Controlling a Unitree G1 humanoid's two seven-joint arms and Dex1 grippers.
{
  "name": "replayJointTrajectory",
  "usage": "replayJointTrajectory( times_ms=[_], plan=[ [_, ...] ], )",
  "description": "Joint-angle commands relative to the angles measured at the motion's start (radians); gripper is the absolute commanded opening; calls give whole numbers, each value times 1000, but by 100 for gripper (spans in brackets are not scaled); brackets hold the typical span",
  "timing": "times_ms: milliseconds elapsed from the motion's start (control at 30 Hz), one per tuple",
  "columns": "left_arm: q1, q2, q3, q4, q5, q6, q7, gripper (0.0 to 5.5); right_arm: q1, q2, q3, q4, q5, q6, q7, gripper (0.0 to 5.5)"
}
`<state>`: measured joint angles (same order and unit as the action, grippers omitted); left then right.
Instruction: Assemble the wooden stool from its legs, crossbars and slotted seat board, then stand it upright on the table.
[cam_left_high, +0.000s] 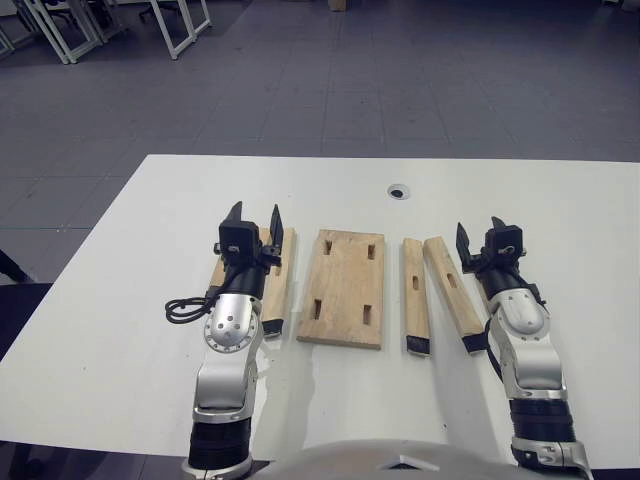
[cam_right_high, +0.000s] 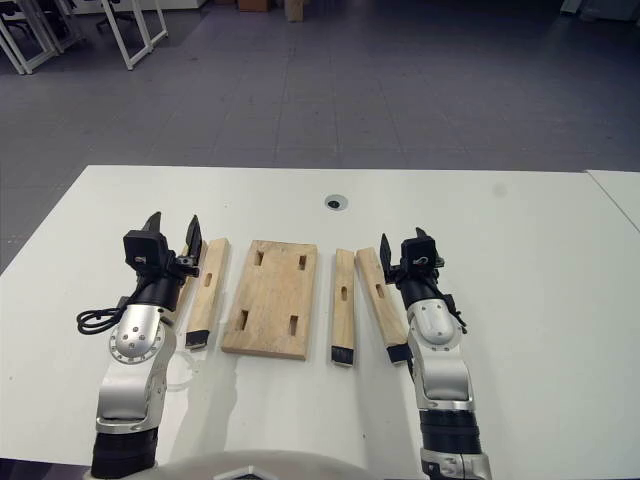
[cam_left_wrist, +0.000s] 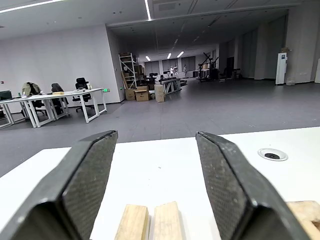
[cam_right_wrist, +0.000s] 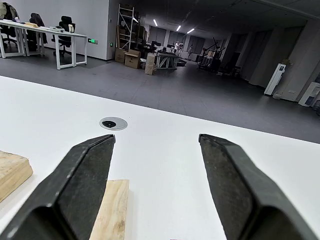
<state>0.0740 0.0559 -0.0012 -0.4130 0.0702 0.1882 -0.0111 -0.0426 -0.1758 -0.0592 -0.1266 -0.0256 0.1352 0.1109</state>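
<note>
Two grippers hang low over the white table, each w/ jaws spread wide and nothing between the fingers.

Left gripper: the left legs lie flat under it. In the left wrist view two wood ends sit side by side, a narrow gap between them, below and between its jaws. One leg is mostly hidden under the arm.

Seat board: flat on the table w/ four slots up, just to the right of the left gripper's jaws and well left of the right gripper's, approx. midway between both.

Right gripper: the right legs lie between board and jaws, black tips toward the robot. The nearer one is angled, and its far end lies beneath the left finger. Nothing is gripped.

Cable hole: ahead of both jaws, beyond the board.
</note>
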Motion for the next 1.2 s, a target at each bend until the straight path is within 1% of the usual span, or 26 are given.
replayJointTrajectory(
  times_ms=[33, 233, 400, 733, 1200],
  plan=[
    [29, -10, 7, 9, -3, 14, 13, 289, -8, -14, -4, -7, 3, 15, 9, 308],
    [57, -15, 43, 13, -19, 13, 16, 289, 16, -43, -29, -33, 18, 32, 36, 308],
    [75, -19, 30, 3, -11, 15, 11, 289, 39, -86, -57, -68, 41, 64, 76, 308],
    [96, 6, 22, 26, 0, 6, -7, 289, 68, -90, -58, -53, 24, 57, 68, 308],
    [76, 0, 20, 20, -7, 14, -1, 289, 92, -87, -44, -54, 18, 54, 60, 308]
  ],
)
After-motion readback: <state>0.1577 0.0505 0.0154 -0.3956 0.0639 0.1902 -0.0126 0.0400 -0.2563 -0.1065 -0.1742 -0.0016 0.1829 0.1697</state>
